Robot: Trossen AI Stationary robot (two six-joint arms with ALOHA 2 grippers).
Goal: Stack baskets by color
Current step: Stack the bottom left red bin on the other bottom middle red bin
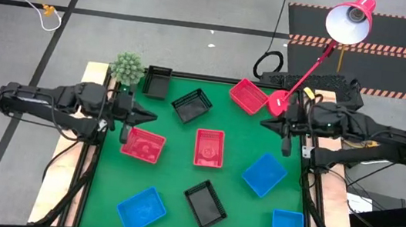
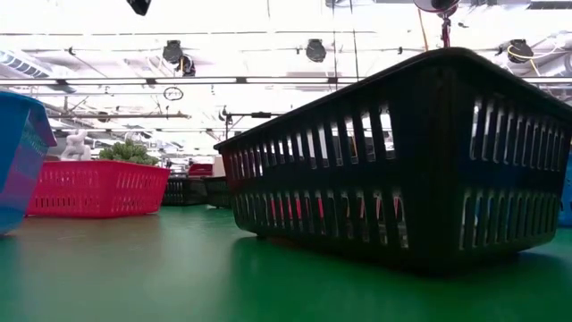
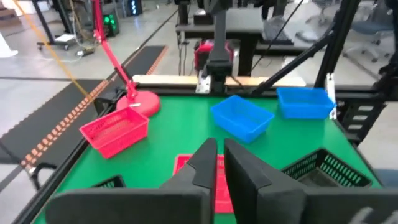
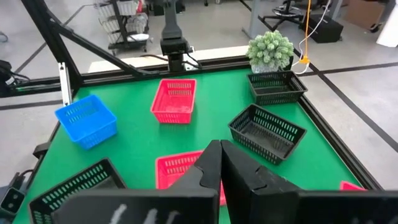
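The left gripper [image 1: 150, 116], jaws parted slightly and empty, hovers at 12 o'clock above a red basket [image 1: 142, 144]; it should widen fully, then straddle 1 wall squarely before closing.

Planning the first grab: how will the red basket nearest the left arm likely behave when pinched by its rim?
The red basket looks like thin mesh plastic, so probably light with a slightly flexing rim. Its flat base suggests it slides on the green table rather than tipping.
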